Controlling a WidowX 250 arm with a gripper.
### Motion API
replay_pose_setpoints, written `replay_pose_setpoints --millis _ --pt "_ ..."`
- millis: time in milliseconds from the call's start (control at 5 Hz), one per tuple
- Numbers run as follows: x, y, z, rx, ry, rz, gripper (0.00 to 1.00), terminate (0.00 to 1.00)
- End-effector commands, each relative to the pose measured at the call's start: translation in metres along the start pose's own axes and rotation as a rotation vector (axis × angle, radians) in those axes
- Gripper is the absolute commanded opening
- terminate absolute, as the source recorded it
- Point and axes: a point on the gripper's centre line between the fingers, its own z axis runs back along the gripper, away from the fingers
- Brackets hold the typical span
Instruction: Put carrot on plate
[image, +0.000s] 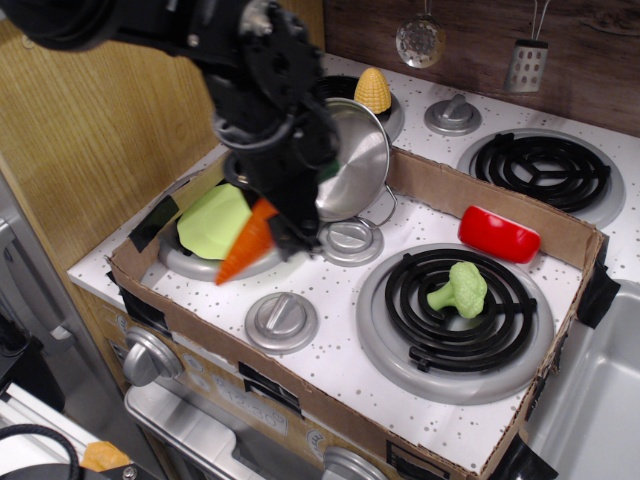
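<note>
Holding the carrot (247, 243) by its thick stem end: gripper (283, 222) is clamped on it, jaws mostly hidden by the dark wrist body, so the grip is read from the carrot hanging off it in the air.

Key relation: the carrot's long axis runs from the gripper down and to the picture's left, tip pointing toward the front-left cardboard wall (190, 325). Thick end is over the plate's right rim; the tip looks like it overhangs the plate's near edge and the burner (205, 265) underneath.

Plate (215, 222) sits on the left front burner, partly hidden by the arm and the carrot. Its centre lies left of the gripper in the picture.

Judgement: the release point is not centred yet. Dropped here, the carrot would likely land half off, tip down on the burner rim or stove top. The next move needs a shift toward the plate's centre, or a flattening of the carrot so its whole length lies inside the rim.

Nearby: silver pan (352, 160) just right of the gripper, close enough to clip. Corn (373, 90), red toy (499, 234), broccoli (458, 287) are well apart.
</note>
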Motion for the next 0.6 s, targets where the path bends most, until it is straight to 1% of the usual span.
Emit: replay_pose_setpoints --millis 0,200,400 --pt "0.013 0.027 -0.005 0.086 0.067 -0.228 0.0 0.0" --pt "0.025 0.029 -0.015 0.097 0.081 -0.357 0.0 0.0" --pt "0.039 0.034 -0.019 0.187 0.051 -0.394 0.0 0.0"
